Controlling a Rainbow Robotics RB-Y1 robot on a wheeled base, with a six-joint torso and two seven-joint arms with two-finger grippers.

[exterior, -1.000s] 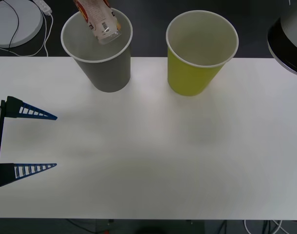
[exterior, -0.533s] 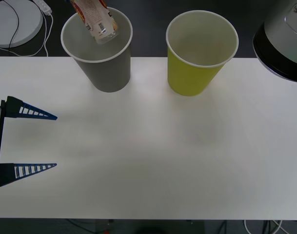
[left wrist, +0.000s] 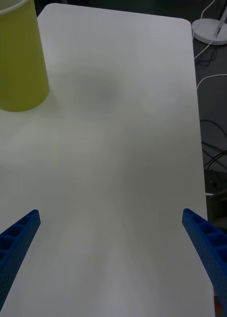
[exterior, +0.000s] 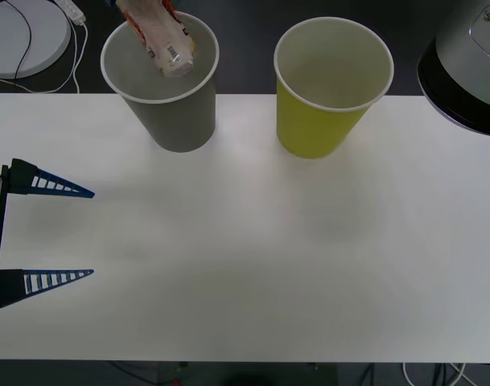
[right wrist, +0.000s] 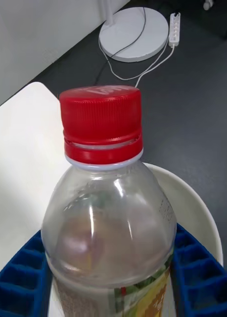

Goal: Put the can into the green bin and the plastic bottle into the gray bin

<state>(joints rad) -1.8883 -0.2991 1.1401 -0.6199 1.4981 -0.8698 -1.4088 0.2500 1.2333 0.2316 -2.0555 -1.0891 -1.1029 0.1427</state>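
Two blue fingers [right wrist: 200, 277] of the right gripper [right wrist: 111, 282] opening around the plastic bottle [right wrist: 108, 218], cap toward the gray bin's [exterior: 180, 121] far side, base dipping inside its rim. Lower label cut off. Left gripper [exterior: 84, 233] spread wide, parked well above the table, well left of the gray bin; green bin [exterior: 325, 121] beside it.

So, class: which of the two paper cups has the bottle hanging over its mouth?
The gray bin; the plastic bottle hangs above it, unlike the green bin.
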